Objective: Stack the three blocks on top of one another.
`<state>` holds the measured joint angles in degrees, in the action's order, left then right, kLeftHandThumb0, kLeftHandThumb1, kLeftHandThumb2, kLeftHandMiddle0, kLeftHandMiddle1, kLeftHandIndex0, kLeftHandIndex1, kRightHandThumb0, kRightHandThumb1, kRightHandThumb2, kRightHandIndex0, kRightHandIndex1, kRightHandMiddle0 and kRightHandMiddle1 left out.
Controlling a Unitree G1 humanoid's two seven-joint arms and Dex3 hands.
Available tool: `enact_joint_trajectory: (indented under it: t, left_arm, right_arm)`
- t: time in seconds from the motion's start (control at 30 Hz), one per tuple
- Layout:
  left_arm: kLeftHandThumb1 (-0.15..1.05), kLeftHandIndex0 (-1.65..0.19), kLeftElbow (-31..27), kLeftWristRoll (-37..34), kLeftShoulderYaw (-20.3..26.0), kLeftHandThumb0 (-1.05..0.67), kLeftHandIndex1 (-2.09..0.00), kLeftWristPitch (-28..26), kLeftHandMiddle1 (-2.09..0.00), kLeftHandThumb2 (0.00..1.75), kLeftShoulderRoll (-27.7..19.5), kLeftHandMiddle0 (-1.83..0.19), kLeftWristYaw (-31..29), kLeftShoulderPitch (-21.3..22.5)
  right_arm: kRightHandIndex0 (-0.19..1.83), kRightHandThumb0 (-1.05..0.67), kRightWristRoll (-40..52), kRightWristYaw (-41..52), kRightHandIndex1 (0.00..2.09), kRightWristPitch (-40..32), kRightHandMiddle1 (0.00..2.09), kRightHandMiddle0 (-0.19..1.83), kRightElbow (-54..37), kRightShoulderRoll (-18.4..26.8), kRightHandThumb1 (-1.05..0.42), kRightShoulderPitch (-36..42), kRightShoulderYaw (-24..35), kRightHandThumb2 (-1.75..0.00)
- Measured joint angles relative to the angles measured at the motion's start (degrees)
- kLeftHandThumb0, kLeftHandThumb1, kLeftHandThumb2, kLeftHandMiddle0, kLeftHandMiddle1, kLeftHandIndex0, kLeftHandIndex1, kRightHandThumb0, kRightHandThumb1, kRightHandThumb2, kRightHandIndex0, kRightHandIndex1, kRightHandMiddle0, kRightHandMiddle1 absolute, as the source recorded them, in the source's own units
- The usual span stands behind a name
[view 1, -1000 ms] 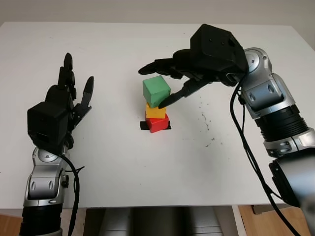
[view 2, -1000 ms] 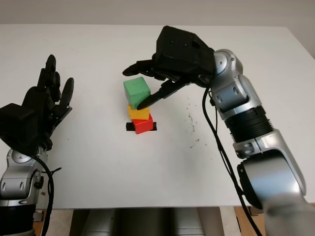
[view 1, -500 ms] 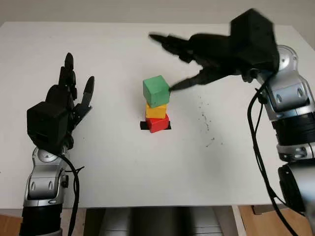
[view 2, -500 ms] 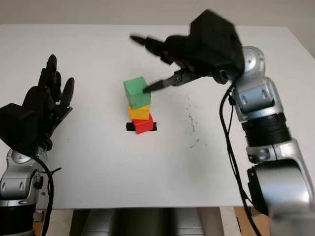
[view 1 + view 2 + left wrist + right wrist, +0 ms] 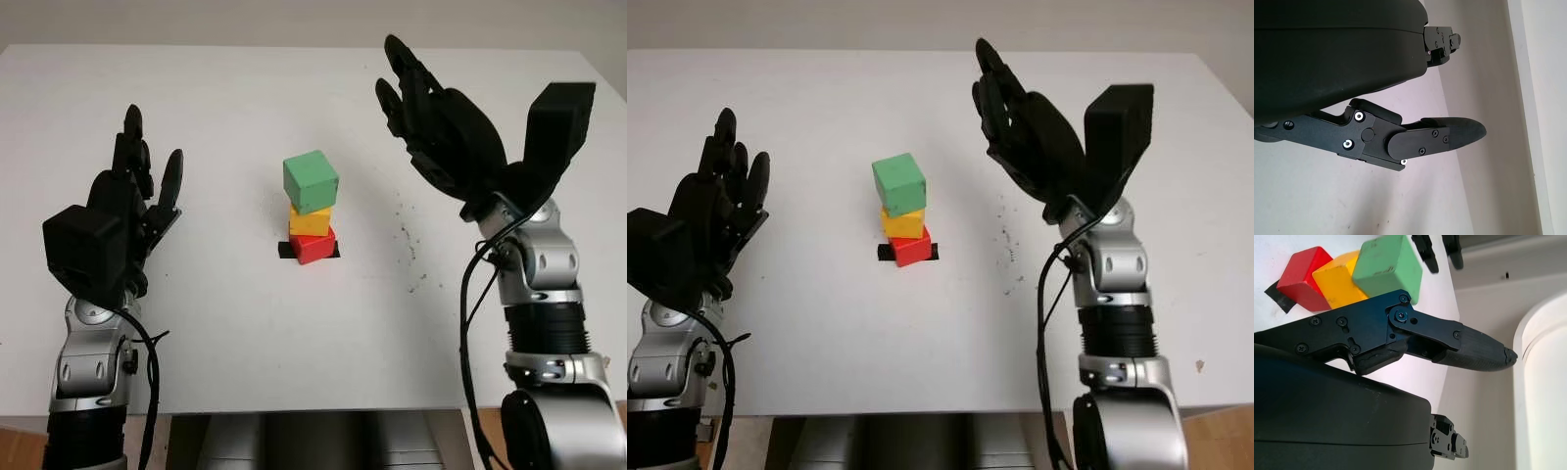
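Right hand is raised open at the upper right of the frame, holding nothing and well apart from the stack at centre, where the green block sits on the yellow block over the red block on the white counter. Stacking looks finished, so next calls only for keeping clear of the slightly offset tower. A second ago this hand was open beside the green block; the left hand, open at the left, has not moved.
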<state>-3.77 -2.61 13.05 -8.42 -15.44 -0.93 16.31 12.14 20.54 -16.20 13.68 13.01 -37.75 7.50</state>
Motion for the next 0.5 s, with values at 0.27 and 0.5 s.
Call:
enact_joint_trajectory:
  t: [0.27, 0.5]
  left_arm:
    - [1.05, 0.13, 1.14, -0.56, -0.02, -0.64, -0.04, 1.55, -0.04, 0.51, 0.79, 0.18, -0.27, -0.18]
    - [1.05, 0.13, 1.88, -1.38, -0.14, -0.64, -0.04, 1.45, -0.04, 0.51, 1.04, 0.18, -1.35, -0.23]
  right_arm:
    - [-0.19, -0.84, -0.76, -4.46, 0.00, 2.85, 0.00, -0.19, 3.79, -2.53, -1.05, 2.87, -0.13, -0.76]
    - [-0.19, -0.85, -0.87, -5.78, 0.00, 7.32, 0.00, -0.19, 4.54, -5.35, -1.05, 5.68, -0.60, -0.77]
